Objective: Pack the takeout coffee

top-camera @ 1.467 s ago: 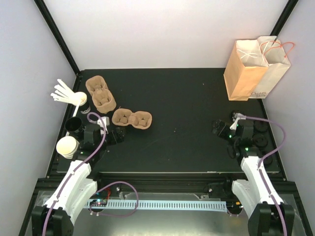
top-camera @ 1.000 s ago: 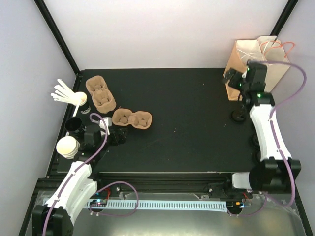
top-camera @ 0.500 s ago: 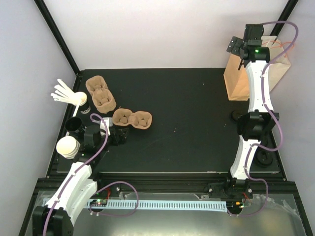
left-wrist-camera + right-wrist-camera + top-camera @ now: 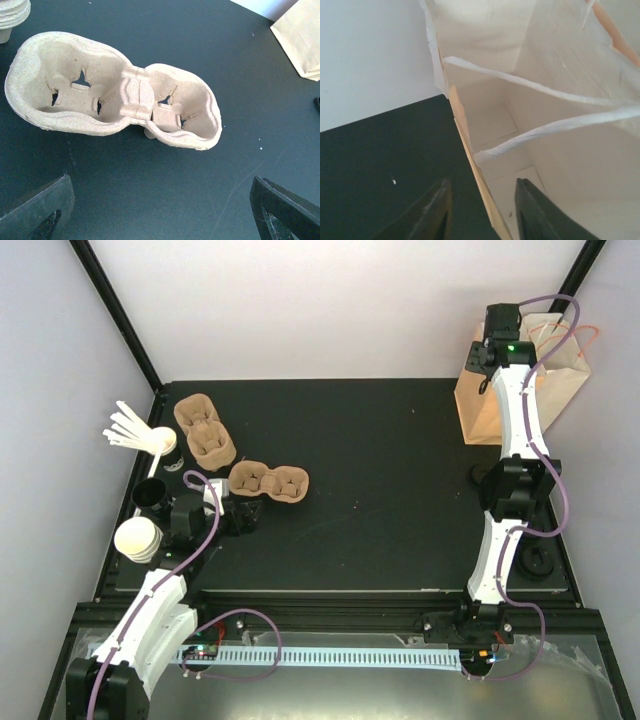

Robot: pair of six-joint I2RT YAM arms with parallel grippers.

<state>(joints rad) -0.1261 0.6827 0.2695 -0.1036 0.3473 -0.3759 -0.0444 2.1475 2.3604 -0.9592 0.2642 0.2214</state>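
Right claw (image 4: 481, 192), released, hangs over the bag (image 4: 545, 165); the cup stack (image 4: 137, 538) sits far across, beside the released left claw (image 4: 160, 182).

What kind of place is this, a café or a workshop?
Most likely a lab test bench staged as a coffee counter: robot arms bolted to a black table inside plain walls, with a pulp cup carrier, a paper bag and stacked cups.

The top camera overlooked the whole table (image 4: 380, 440), sharing the cup tray (image 4: 268, 481) with the close left wrist camera, the bag (image 4: 482, 405) with the right.
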